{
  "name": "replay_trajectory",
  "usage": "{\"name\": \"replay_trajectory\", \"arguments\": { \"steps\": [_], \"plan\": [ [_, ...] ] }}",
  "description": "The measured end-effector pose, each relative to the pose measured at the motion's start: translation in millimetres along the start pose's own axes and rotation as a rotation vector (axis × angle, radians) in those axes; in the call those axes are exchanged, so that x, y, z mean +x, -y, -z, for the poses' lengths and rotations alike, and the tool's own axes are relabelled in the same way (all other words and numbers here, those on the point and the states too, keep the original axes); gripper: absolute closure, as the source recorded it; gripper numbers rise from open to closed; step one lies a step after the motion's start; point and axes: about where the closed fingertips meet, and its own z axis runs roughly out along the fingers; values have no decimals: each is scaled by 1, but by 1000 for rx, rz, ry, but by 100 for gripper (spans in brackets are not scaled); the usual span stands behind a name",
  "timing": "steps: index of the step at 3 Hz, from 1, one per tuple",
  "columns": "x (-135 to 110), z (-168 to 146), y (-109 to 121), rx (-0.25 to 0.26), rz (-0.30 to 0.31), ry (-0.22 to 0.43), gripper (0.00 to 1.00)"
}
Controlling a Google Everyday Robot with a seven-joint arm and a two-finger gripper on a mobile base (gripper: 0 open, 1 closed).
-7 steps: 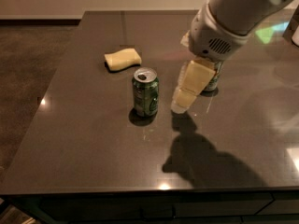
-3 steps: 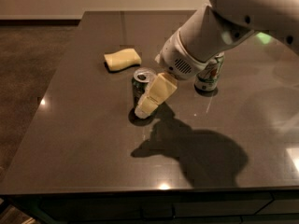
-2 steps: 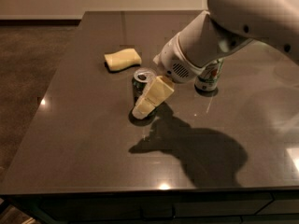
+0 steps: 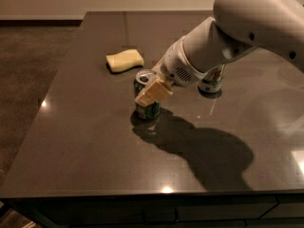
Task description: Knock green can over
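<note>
The dark green can [image 4: 147, 106] stands upright on the dark table [image 4: 85, 141], left of centre, with its silver top [image 4: 144, 76] showing. My gripper [image 4: 153, 93] reaches in from the upper right on a white arm. Its pale yellow fingers [image 4: 159, 88] are partly open at the can's upper right side, covering part of its front. The gripper holds nothing. The can's lower part shows below the fingers.
A paler white-and-green can [image 4: 212, 81] stands behind the arm to the right, partly hidden. A yellow sponge [image 4: 124, 61] lies behind and left of the green can. The table's left edge [image 4: 45, 101] and front edge [image 4: 152, 193] are near.
My gripper has swung left from beside the paler can to the green can and now touches its upper side. The green can stands in about the same spot.
</note>
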Motion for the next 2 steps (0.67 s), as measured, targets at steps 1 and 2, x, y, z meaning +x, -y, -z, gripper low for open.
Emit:
{"name": "replay_trajectory", "arguments": {
  "steps": [1, 2],
  "plan": [
    [-2, 9, 3, -8, -13, 23, 65],
    [-4, 23, 16, -11, -4, 3, 88]
  ]
}}
